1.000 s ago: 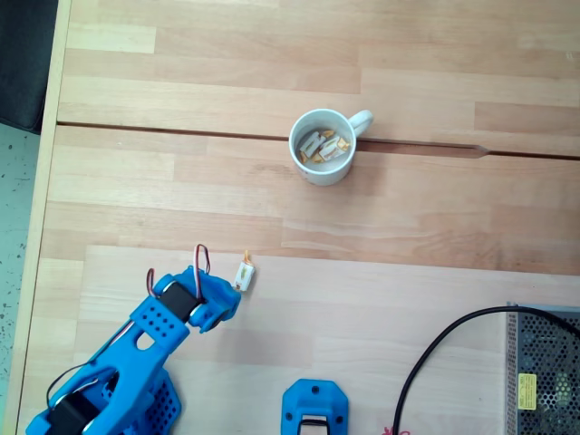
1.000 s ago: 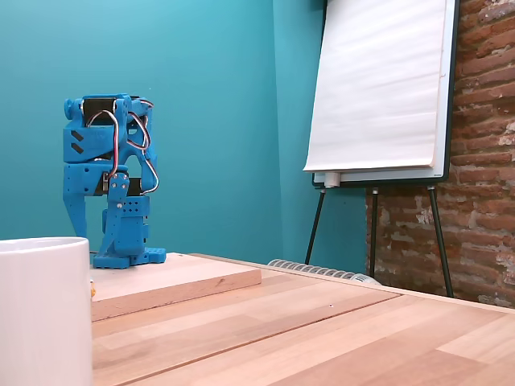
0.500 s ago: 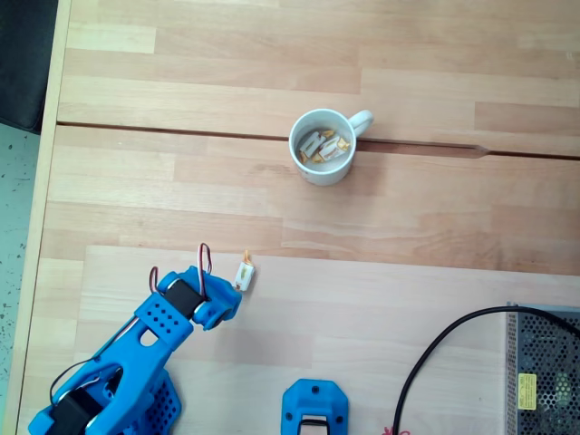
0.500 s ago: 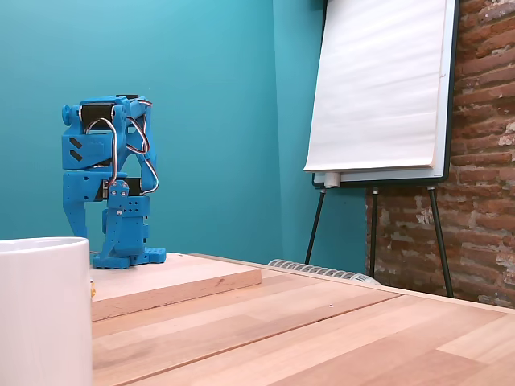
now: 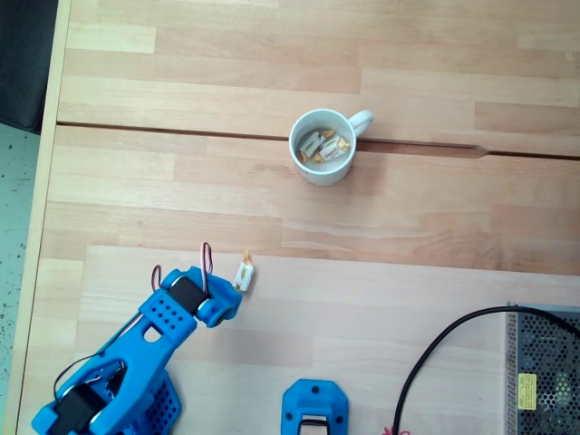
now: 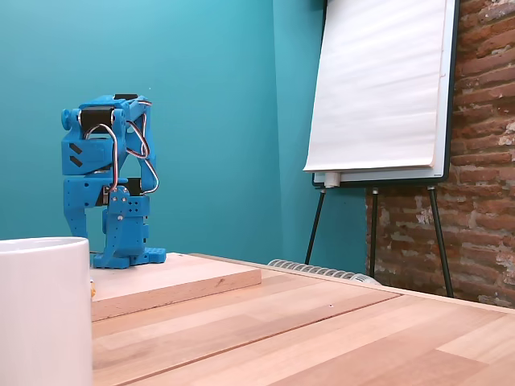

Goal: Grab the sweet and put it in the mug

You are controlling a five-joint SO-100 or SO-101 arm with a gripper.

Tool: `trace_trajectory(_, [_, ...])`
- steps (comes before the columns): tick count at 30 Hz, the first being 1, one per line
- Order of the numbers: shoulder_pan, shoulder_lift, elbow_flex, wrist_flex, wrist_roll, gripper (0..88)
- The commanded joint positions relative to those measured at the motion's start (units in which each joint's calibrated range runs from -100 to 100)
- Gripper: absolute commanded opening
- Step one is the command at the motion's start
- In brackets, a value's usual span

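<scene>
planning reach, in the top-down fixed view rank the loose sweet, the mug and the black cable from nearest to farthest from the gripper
From the gripper:
1. The sweet, just up and right of the tip, on the board.
2. The mug, farther up and right, with sweets inside.
3. The black cable, far right, beside the metal mesh box.

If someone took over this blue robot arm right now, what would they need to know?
Gripper: low over the wooden board, right beside the loose sweet; open or shut cannot be told, and nothing is seen in it.
Sweet: lying on the board, not picked up.
Mug: upright farther up the table in the top-down fixed view, well away from the arm, handle to the upper right, with several candies already inside.
Left to do: grasp the loose sweet, carry it over, drop it in the mug.
</scene>
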Motion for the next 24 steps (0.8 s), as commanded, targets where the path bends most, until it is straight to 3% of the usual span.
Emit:
trace_trajectory(1, [0.4,1.8,-2.6,-3.0,-0.1,7.3])
trace_trajectory(14, [-0.1,5.3,-2.4,-8.0,-0.2,8.1])
trace_trajectory(24, [-0.2,4.7,-2.5,-8.0,-0.1,22.2])
